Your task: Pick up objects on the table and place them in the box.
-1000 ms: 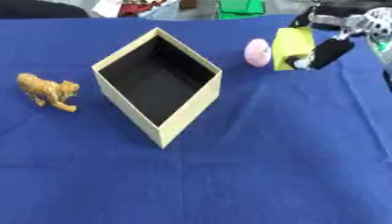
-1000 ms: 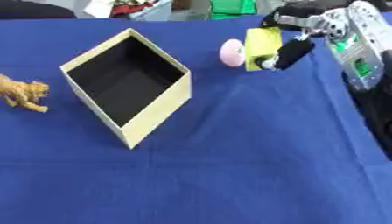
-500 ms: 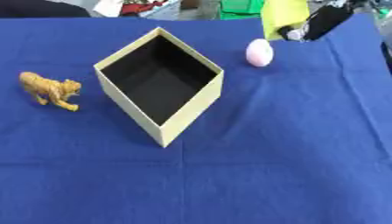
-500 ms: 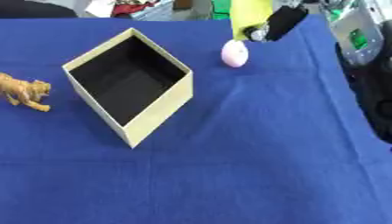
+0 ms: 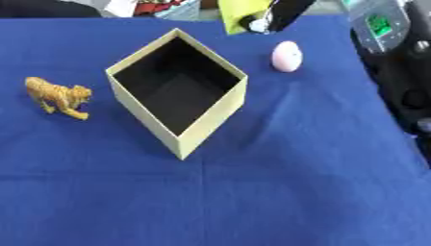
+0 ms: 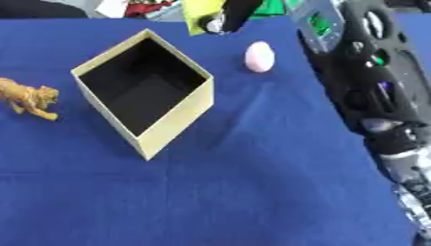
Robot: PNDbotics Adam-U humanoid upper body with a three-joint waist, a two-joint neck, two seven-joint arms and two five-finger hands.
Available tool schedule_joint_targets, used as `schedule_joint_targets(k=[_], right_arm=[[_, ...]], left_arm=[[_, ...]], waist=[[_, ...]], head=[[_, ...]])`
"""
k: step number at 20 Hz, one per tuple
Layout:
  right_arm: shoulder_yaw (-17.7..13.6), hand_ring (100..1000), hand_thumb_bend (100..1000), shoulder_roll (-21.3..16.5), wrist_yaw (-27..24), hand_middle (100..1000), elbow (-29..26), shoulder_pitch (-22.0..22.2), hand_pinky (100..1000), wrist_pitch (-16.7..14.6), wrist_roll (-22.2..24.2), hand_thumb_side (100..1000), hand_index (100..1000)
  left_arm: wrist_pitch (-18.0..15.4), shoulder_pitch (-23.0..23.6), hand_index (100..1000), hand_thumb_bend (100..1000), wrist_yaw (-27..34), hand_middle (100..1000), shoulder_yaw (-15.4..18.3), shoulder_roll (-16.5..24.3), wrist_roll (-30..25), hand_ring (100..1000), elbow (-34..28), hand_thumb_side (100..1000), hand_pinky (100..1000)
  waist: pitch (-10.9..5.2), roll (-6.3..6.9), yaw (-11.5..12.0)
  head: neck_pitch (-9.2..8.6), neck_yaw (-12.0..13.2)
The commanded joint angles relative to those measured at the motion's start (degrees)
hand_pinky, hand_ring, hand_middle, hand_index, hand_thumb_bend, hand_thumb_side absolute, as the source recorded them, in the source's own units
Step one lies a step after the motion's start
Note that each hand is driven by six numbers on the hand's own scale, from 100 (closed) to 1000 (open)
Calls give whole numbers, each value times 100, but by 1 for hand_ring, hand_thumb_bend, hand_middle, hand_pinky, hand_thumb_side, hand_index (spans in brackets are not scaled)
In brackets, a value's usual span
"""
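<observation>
Blue cloth-covered tabletop (image 5: 278, 192), seam lines across it. Open cream cardboard box (image 5: 206, 117) sits left of centre, turned corner-on toward the camera, dark inside, nothing visible in it. Small orange toy tiger (image 5: 57, 96) stands on the cloth to the box's left, apart from it, facing right. Pale pink egg-shaped object (image 5: 286, 56) lies on the cloth beyond the box's right corner, near it but not touching.

Right hand (image 5: 282, 14) is up at the top edge, right of the box's far corner and just left of the egg, raised off the cloth. It has hold of a thick yellow block (image 5: 240, 13); black fingers curl over the block's right side. Both hand and block are cut off by the top edge, so the block's full shape is unclear and the grip is only partly seen. A small white-and-dark bit shows at the block's lower edge, can't make it out.

Robot's right arm (image 6: 370, 96), black with silver joints and a green-lit panel, runs down the right side, covering the cloth's right edge. Colourful clutter beyond the far edge, too blurred to tell. Left hand not seen.
</observation>
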Motion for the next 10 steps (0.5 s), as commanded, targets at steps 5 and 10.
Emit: schedule_joint_targets(k=[5,10], right_arm=[[126,899,100,761,263,655,322,-256,871,114,-182,306,779],[204,902,100,1059,317,653,581,-233,871,127,-187,345,782]], left_arm=[[-5,-36,759,264,61,673,-32,59,-65,714,-113,929,731],[-11,-42,759,264,77,673,-34,41,-78,715,-113,929,731]], waist=[[-124,47,60],[-110,60,88]], head=[[74,-6],[126,13]])
